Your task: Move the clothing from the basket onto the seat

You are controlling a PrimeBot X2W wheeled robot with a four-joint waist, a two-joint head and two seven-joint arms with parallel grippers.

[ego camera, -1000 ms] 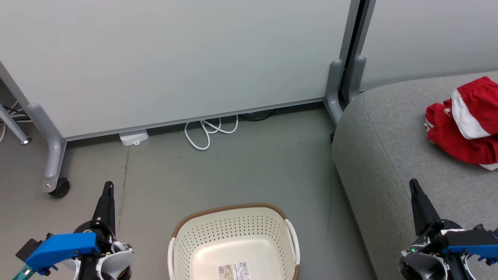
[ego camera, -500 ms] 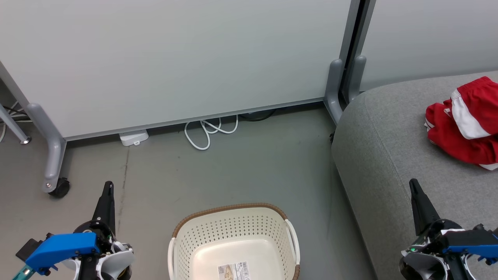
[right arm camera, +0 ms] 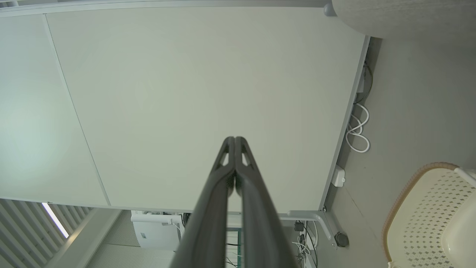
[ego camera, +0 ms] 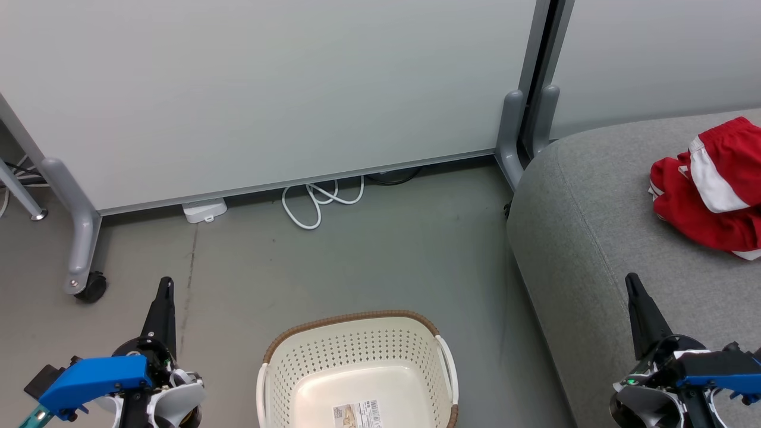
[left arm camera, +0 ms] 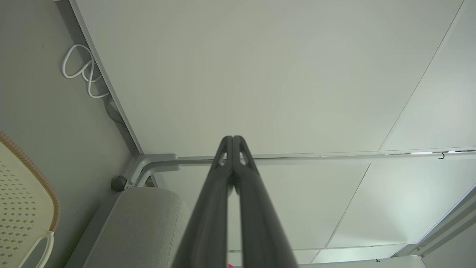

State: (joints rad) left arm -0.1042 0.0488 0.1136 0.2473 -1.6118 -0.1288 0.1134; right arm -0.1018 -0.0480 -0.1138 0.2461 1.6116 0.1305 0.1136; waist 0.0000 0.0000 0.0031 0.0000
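Head view: clothing (ego camera: 707,196) lies on the seat (ego camera: 594,238), ahead-right of the right gripper (ego camera: 632,280); basket (ego camera: 357,342) between it and the left gripper (ego camera: 166,284). Wrist views show both finger pairs pressed together.

floor (ego camera: 380,261) — basket (ego camera: 357,351) upright | seat (ego camera: 594,238) — red clothing (ego camera: 695,208), bunched

**Surfaces and finishes**

The basket (ego camera: 357,351) is smooth cream plastic with a faint sheen, and its rim is brown with a woven look (woven or moulded, cannot tell). The seat (ego camera: 594,226) is matt grey cloth of coarse weave. The clothing (ego camera: 695,223) is soft red-and-white fabric. The floor (ego camera: 386,261) looks smooth and matt.
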